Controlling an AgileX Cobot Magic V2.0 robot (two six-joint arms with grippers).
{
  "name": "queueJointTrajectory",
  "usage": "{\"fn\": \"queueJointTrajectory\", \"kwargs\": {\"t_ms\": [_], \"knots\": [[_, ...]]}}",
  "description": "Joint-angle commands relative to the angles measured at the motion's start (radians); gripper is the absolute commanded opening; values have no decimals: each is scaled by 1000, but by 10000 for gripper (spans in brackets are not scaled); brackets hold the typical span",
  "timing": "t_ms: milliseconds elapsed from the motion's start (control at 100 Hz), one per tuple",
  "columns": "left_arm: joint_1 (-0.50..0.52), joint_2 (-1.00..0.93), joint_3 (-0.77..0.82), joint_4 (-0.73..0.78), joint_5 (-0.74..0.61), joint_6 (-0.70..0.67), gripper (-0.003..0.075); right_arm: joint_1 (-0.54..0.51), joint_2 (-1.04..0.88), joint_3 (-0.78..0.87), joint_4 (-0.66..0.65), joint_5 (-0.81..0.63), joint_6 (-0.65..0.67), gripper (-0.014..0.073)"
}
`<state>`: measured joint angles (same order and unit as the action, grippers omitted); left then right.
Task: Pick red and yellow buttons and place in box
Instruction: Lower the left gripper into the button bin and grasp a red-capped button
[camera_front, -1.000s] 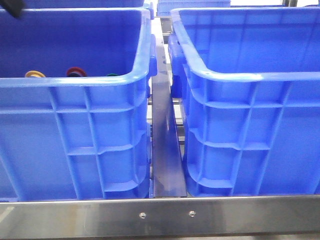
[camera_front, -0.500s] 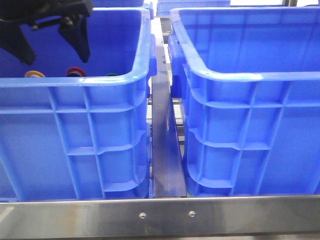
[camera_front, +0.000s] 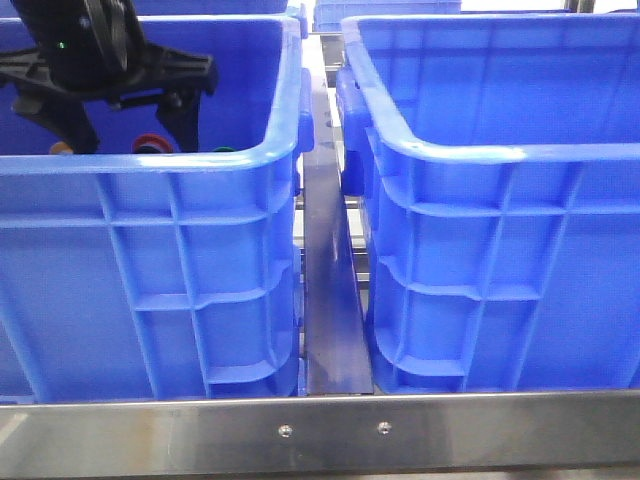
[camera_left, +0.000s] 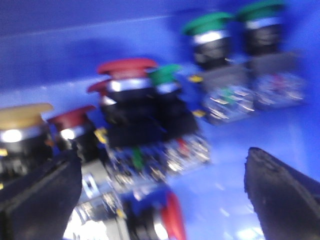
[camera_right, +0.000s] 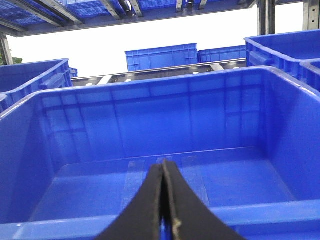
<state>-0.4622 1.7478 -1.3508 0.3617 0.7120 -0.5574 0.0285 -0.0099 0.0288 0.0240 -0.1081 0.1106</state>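
— Starting at the far left: what of the left gripper (camera_front: 128, 125)?

— Spread wide, holding nothing, hanging low inside the left crate (camera_front: 150, 165), just above a heap of buttons.

— And around the fingers?

— Just beside the left finger (camera_left: 35, 200), the yellow button (camera_left: 22, 116). Inward of it, a small red cap (camera_left: 70, 117). Ahead of the gap, between the two fingers, the red button (camera_left: 126, 67), upright on its dark body. (Blurred in the wrist view, so treat exact contact as unknown.)

— Beyond that?

— Farther ahead and over toward the right finger, green buttons (camera_left: 207, 22). Leave alone.

— How to make the grab a good one?

— Choose one button only. Centre the gap on the red button, come straight down, and close on the body under the cap rather than on the cap's slope. Mind the neighbours packed tight against it: easy to drag or tip a green one along. Check the grip before lifting. Rise clear of the crate's rim before swinging right.

— Then rightward?

— Across the metal rail (camera_front: 335, 300) to the box (camera_front: 480, 155), well apart from the left gripper. Probably the drop point, going by the task.

— And the right gripper (camera_right: 164, 200)?

— Pressed together, pinching nothing, poised at the near rim of the box, facing its far wall. Out of sight from the front.
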Motion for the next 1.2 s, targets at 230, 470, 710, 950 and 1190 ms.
{"fn": "queueJointTrajectory", "kwargs": {"t_ms": [230, 470, 710, 950, 1190], "knots": [[-7, -8, -32, 54, -64, -52, 609, 0, -27, -13, -11, -84, -4, -67], [-2, 25, -32, 54, -68, -69, 609, 0, -27, -13, -11, -84, -4, -67], [-2, 32, -32, 54, -71, -69, 506, 0, -27, -13, -11, -84, -4, -67], [-2, 25, -32, 70, -71, -69, 147, 0, -27, -13, -11, -84, -4, -67], [-38, -58, -32, 128, -53, -69, -19, 0, -27, -13, -11, -84, -4, -67]]}}
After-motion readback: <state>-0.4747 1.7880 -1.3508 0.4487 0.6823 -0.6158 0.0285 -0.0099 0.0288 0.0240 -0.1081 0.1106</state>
